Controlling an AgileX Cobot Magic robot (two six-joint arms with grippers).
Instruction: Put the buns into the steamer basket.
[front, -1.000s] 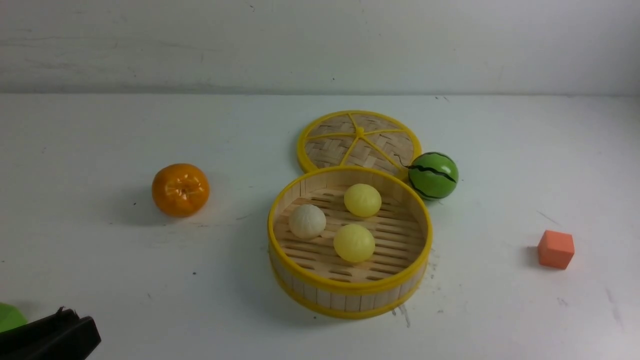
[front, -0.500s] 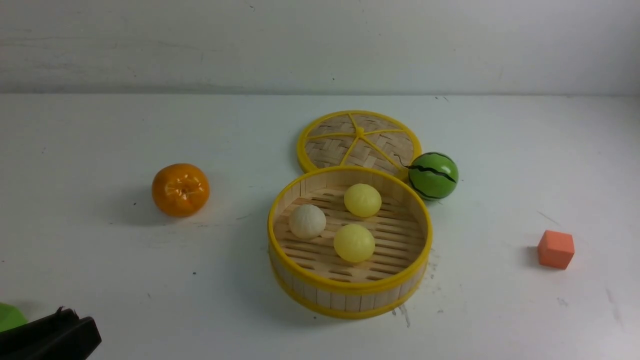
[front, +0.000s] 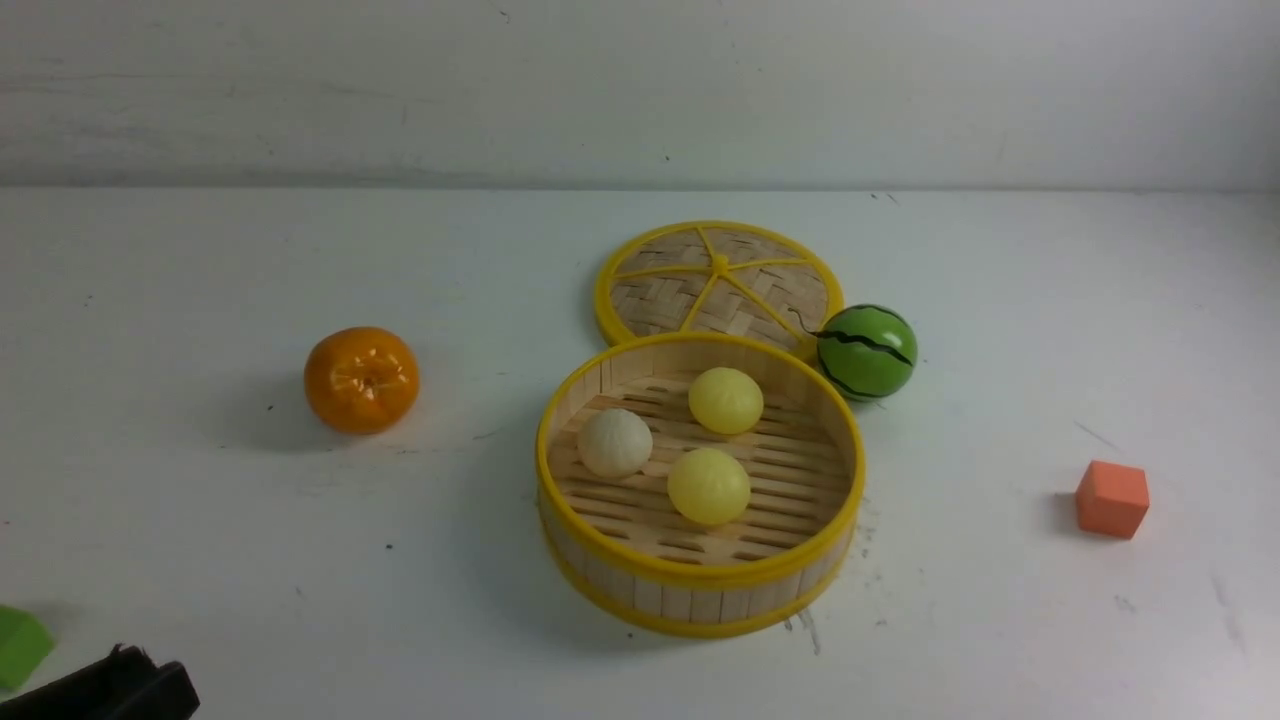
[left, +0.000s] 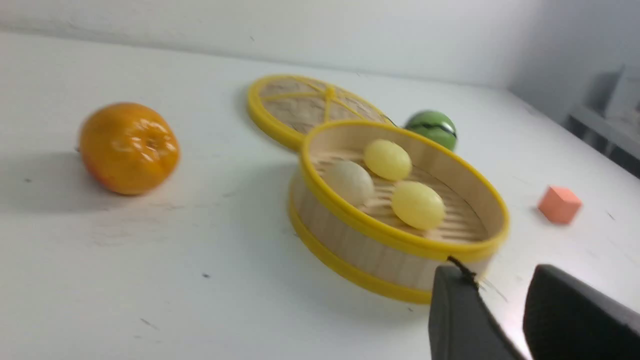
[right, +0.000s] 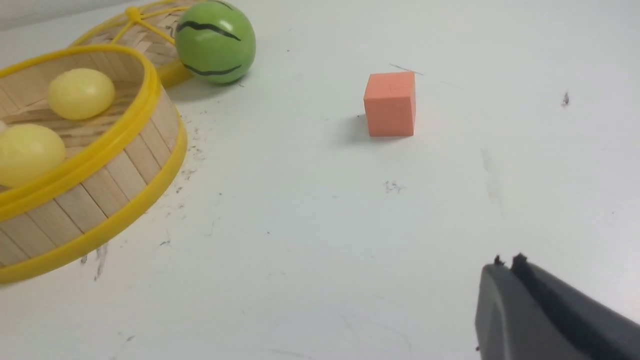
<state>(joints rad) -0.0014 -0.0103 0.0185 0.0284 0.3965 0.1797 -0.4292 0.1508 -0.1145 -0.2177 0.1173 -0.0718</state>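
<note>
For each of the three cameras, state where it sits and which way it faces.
Front: between the arms, facing forward over the table; the left tool shows at the near left corner.
Left wrist: low on the left arm, facing the steamer basket and orange past its open tool.
Right wrist: low on the right arm, facing the cube past its shut tool.
All share the basket and watermelon ball.

A green block (front: 20, 645) and the left gripper (front: 110, 690) are cut off at the front view's lower-left corner; the right gripper is unseen there.
</note>
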